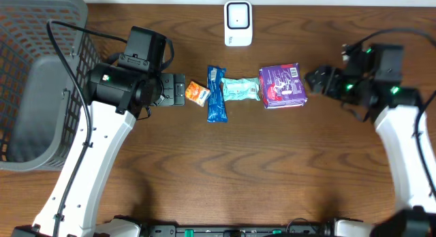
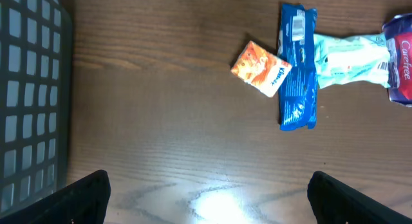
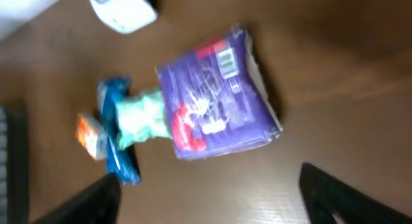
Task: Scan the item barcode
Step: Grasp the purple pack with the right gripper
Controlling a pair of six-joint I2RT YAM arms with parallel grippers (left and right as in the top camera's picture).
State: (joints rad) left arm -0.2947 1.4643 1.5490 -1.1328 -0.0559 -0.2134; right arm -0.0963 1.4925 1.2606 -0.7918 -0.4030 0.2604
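Four packets lie in a row mid-table. On my far left I see the grey plastic basket (image 1: 41,73), then the left gripper (image 1: 176,90), spread wide and empty, just beside the orange Kleenex pack (image 1: 197,92). Next come the blue packet (image 1: 216,95), the pale teal packet (image 1: 240,88) and the purple Carefree pack (image 1: 281,86), barcode up. The right gripper (image 1: 315,80) hangs near it, wide, holding nothing. The white scanner (image 1: 238,22) stands behind the row.

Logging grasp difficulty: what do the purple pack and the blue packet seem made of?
The purple pack looks like soft glossy plastic film: wrinkled, with sheen in the right wrist view. The blue packet is apparently a thin plastic wrapper, flat with crimped ends.
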